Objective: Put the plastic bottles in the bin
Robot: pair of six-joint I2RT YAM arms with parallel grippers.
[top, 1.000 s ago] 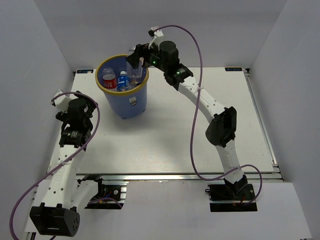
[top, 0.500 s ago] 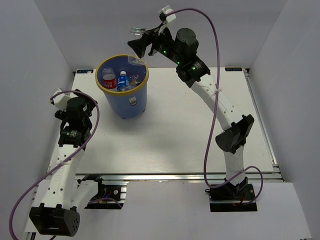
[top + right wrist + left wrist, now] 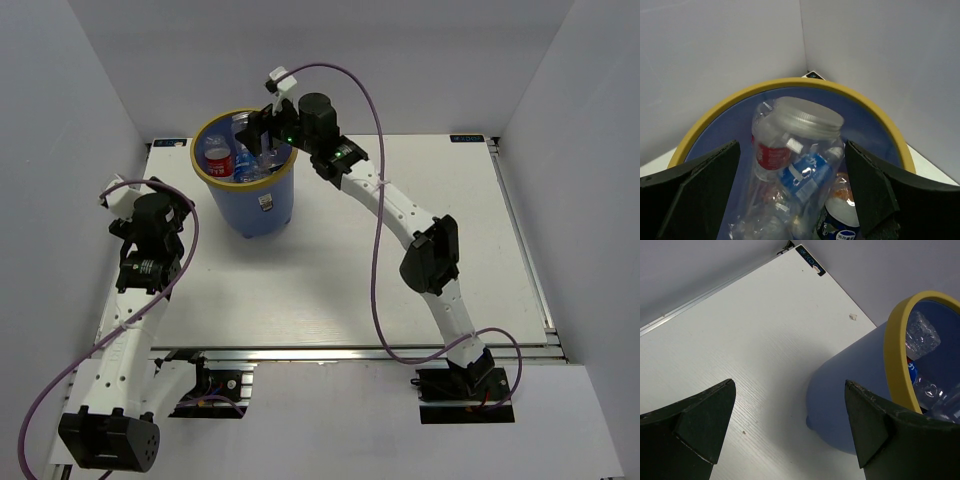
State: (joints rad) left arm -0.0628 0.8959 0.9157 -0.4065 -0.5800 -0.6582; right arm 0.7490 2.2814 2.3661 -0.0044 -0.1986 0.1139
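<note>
Nearby, left tool (image 3: 789, 385) gapes beside bin (image 3: 840, 405); right tool (image 3: 791, 150) gapes over bottles (image 3: 802, 172).

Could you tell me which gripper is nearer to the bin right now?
Right. The right gripper hovers directly over the bin's open top; the left gripper sits apart, beside its outer wall.

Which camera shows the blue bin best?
Top external: the bin shows nearly whole, rim, wall and sticker. Left wrist catches only part of its wall and rim; right wrist looks inside, showing just rim, inner wall and contents.
</note>
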